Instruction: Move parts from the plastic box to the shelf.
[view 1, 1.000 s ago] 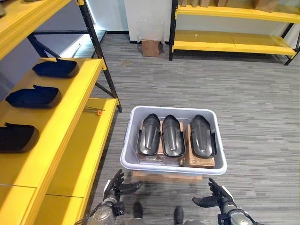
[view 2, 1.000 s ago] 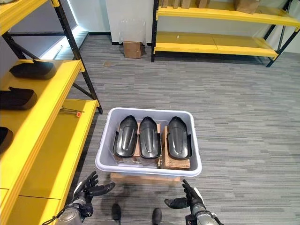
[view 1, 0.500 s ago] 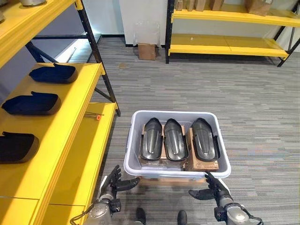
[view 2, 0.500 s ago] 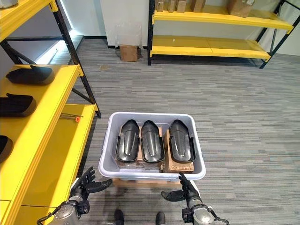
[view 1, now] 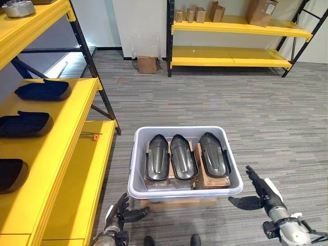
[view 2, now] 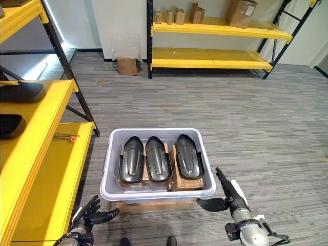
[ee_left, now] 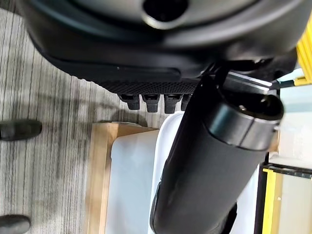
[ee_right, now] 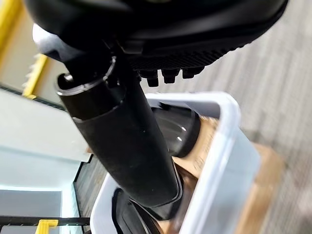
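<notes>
A grey plastic box (view 1: pixel 184 190) stands on a low wooden board (view 1: pixel 177 201) on the floor in front of me. Three dark curved parts (view 1: pixel 157 157) (view 1: pixel 183 156) (view 1: pixel 214 154) lie side by side in it on cardboard packs. The yellow shelf (view 1: pixel 61 128) at the left carries three more dark parts (view 1: pixel 43 89) (view 1: pixel 24 124) (view 1: pixel 10 174). My left hand (view 1: pixel 120 211) hangs open near the box's front left corner, low and apart from it. Off the front right corner my right hand (view 1: pixel 259 192) is open with straight fingers, holding nothing. The right wrist view looks over the box rim (ee_right: pixel 229 126) onto a part (ee_right: pixel 180 126).
An orange-tipped tool (view 1: pixel 95 136) lies on the lower shelf board at the left. A second yellow rack (view 1: pixel 230 51) with cardboard boxes stands at the back, with a small carton (view 1: pixel 147 64) on the floor beside it. Grey carpet surrounds the box.
The camera has tilted up, so more of the back rack shows. My right hand has swung from under the box's front rim out to its right front corner. The left hand sits about as high as before.
</notes>
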